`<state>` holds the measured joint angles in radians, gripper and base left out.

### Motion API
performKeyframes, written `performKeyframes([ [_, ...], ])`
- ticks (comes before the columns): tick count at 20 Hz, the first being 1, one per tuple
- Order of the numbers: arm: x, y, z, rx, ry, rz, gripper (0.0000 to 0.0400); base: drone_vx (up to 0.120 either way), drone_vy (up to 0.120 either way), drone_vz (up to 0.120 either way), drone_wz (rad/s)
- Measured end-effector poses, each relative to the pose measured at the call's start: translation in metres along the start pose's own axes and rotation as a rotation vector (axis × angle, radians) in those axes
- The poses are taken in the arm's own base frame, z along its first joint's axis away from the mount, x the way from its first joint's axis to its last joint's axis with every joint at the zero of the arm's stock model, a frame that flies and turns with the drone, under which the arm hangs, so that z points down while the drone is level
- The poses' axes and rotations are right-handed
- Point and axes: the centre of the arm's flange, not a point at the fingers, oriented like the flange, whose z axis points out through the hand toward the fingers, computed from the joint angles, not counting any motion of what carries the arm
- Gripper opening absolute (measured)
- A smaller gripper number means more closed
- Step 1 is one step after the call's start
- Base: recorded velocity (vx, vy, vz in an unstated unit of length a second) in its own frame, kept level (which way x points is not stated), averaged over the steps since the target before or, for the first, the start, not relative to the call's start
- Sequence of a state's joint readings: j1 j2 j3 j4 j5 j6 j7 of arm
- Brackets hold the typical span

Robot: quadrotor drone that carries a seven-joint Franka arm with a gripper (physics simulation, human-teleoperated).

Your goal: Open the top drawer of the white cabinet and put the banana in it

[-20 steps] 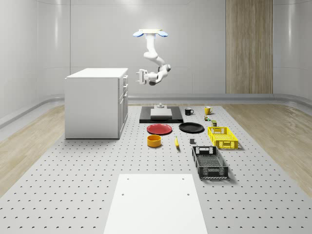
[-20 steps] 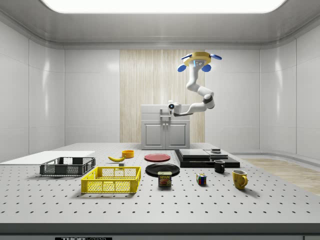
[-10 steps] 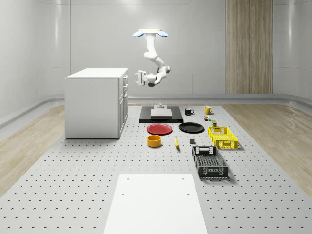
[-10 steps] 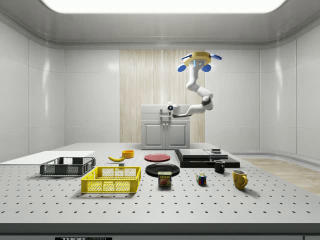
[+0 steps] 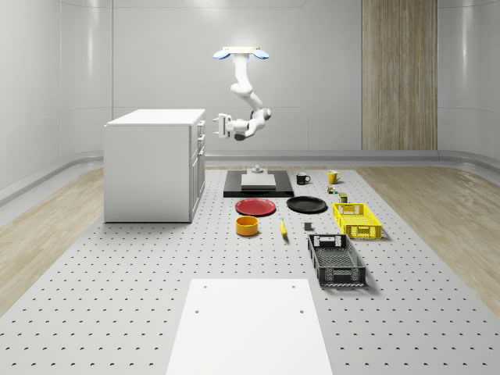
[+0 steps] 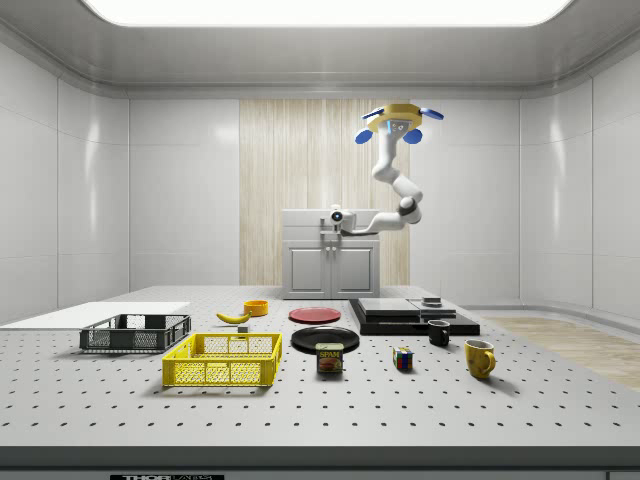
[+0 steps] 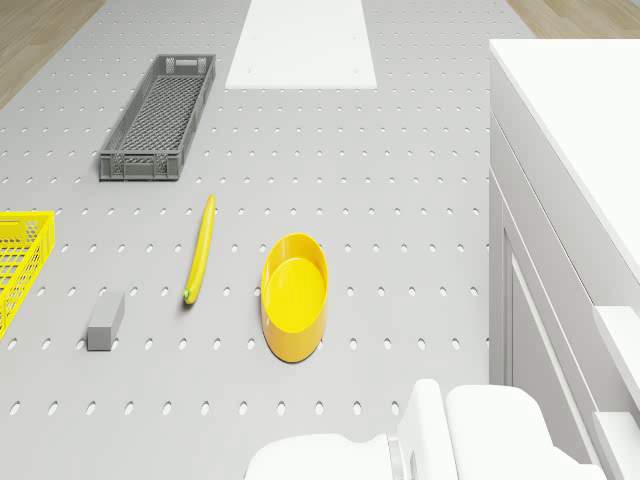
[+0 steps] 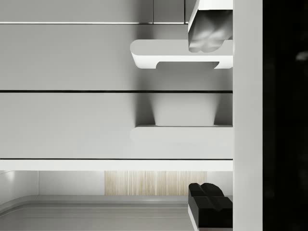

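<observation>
A: Where's the handle [image 8: 180, 54] from the fingers [image 8: 210, 31]?
B: Just below the centre of the wrist view, lying crosswise between them; they're spread, holding nothing.
A: Drone [image 5: 241, 53]?
B: Hovering beside the cabinet [image 5: 152, 164]. Banana [image 7: 199, 248] lies on the tabletop [image 5: 117, 289].

I saw the white cabinet [image 5: 152, 168] at frame left, top drawer [image 8: 96, 57] shut; the yellow banana [image 5: 283, 227] lay flat mid-frame

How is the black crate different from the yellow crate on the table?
The black crate is dark grey to black, while the yellow crate is bright yellow. The black crate looks longer and narrower; the yellow crate looks wider. In the whole-scene view, the black crate lies nearer the camera. Both are open mesh crates resting upright on the table.
</observation>
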<state>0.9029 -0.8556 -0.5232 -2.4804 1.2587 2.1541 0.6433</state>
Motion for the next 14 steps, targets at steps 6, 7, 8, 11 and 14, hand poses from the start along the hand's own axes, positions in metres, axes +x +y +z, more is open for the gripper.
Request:
performKeyframes([
  [6, 0.006, 0.003, 0.023, 0.0, 0.0, 0.0, 0.04, 0.0, 0.0, 0.0, 0.0],
  [7, 0.008, 0.004, 0.026, 0.0, 0.0, 0.0, 0.04, 0.0, 0.0, 0.0, 0.0],
  [8, 0.009, 0.005, 0.028, 0.0, 0.0, 0.0, 0.04, 0.0, 0.0, 0.0, 0.0],
  [11, 0.012, 0.008, 0.037, 0.0, 0.0, 0.0, 0.04, 0.0, 0.0, 0.0, 0.0],
  [14, 0.014, 0.009, 0.046, 0.0, -0.001, 0.0, 0.04, 0.0, 0.0, 0.0, 0.0],
])
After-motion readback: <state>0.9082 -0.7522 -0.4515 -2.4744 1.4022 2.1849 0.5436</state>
